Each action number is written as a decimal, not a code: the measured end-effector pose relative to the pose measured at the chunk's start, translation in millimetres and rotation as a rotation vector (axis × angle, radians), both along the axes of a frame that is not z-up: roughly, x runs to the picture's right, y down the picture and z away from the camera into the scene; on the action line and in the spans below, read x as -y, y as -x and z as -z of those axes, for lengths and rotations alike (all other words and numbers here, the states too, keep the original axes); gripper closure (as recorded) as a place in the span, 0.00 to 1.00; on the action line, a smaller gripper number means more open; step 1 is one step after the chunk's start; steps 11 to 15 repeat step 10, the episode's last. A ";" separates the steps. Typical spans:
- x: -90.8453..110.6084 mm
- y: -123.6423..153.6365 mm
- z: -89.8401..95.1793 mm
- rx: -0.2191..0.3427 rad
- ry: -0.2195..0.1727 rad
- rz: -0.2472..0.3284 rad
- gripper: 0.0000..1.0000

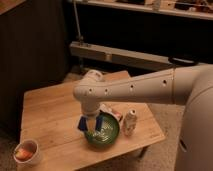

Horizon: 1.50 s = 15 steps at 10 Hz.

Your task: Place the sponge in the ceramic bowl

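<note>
Camera view looks down on a low wooden bench [50, 112] from where I stand, with the robot's big white arm [135, 89] reaching in from the right and bending down at the wrist over the middle of it. The pincer [90, 125] points straight down and is opening with nothing in it, its dark blue finger pads showing on either side. The pincer hangs just over the left rim of the ceramic bowl [107, 134], partly above its inside; I cannot tell whether it touches the rim. The green bowl sits towards the front right of the bench, its ringed inside glossy. Just beside it on the right stands a small pale can [130, 123], upright. Behind the bowl lies a white packet with red on it [113, 111]. Well apart, at the front left corner, is a white cup [26, 152] with something orange in it.
</note>
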<state>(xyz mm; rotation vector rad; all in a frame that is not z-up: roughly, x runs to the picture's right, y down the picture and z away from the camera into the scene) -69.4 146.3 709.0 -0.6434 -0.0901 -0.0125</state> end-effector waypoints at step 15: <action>10.9 -28.4 -17.3 -0.057 -0.017 -0.093 0.38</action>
